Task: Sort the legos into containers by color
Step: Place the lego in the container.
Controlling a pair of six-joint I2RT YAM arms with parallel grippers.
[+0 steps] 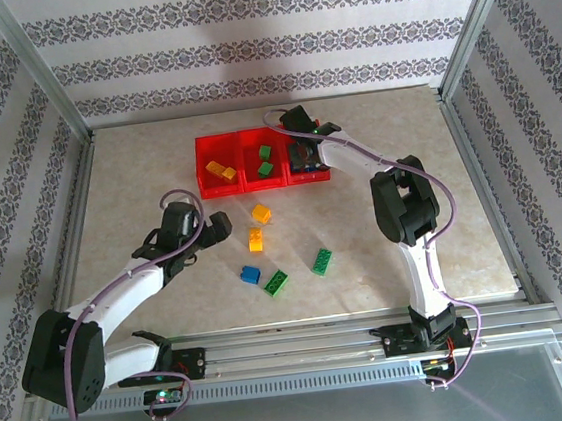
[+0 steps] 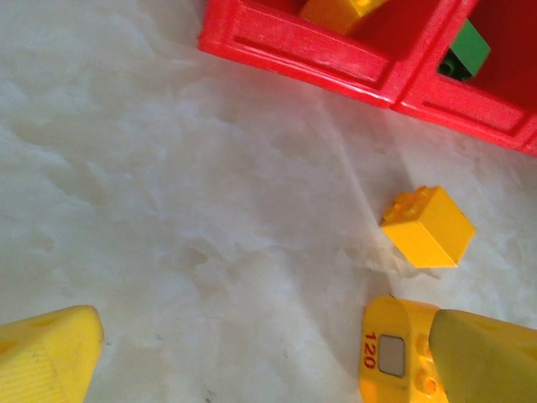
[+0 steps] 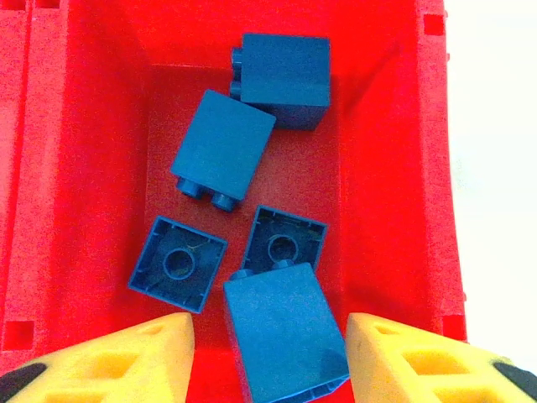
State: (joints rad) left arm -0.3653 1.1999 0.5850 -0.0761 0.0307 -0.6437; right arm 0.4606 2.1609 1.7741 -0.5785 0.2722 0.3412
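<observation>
Left gripper (image 2: 243, 357): jaws wide apart, empty; low over the table (image 2: 168, 210), a yellow brick (image 2: 426, 227) just ahead
Right gripper (image 3: 268, 357): jaws apart over the right bin (image 3: 377, 168); a blue brick (image 3: 285, 336) sits loose between them
Containers (image 1: 202, 168): yellow left; green middle; blue right
Loose legos: blue one (image 1: 250, 273) and green ones (image 1: 322, 260) farther from the bins than the yellow ones

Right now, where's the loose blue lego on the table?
Top view: the blue lego sits on the table slightly left of centre, just left of a green lego and nearer the arm bases than the yellow-orange lego.
</observation>
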